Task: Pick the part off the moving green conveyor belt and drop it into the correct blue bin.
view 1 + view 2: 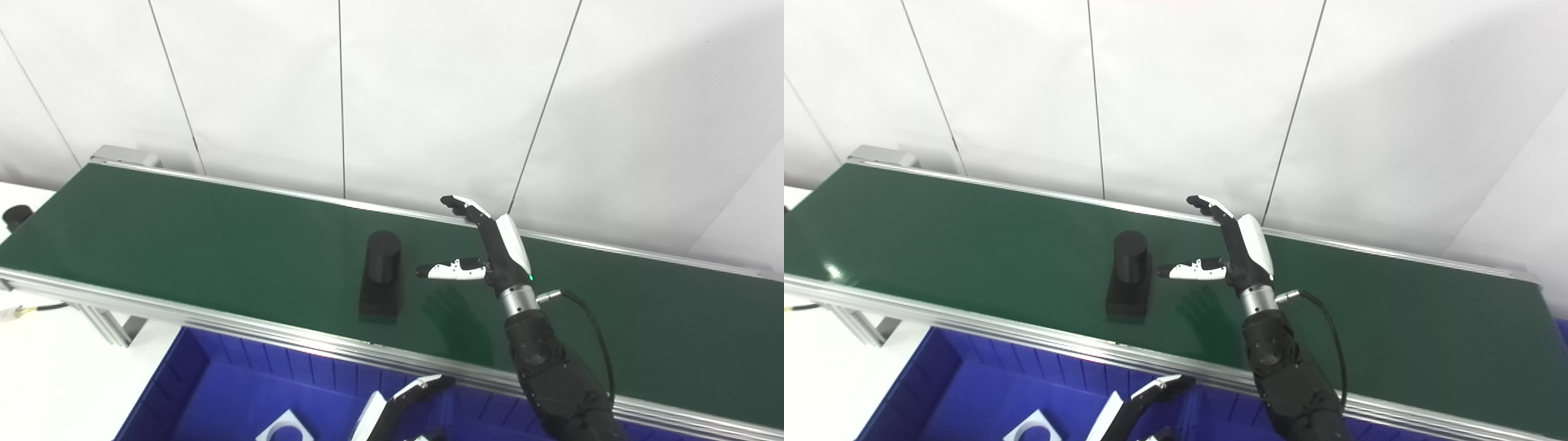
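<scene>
On the green conveyor belt [184,245], near its front rail, we see the part [381,275]: black, a flat rectangular base with 1 upright cylinder on its far end. Our right hand [484,257] hovers just to the part's right, spread wide and holding nothing, thumb [450,270] aimed at the cylinder with a small gap, fingers [465,208] reaching up and away. Our left hand [404,401] is low over the blue bin [202,373], mostly cropped, so we cannot tell its state. The bin holds 1 white square piece with a round hole [285,429]. Risks, as we judge them: the belt moves, so a late close could miss or just clip the cylinder and tip or skid the part; a thumb poke before the fingers wrap could shove it toward the front rail; a pinch on the round cylinder alone may let it swivel. Wrong-bin drop is also possible; only this 1 bin is clearly visible. Orientation: the cylinder axis stands vertical; the base's long axis runs across the belt, front rail to back, cylinder end toward the wall.
</scene>
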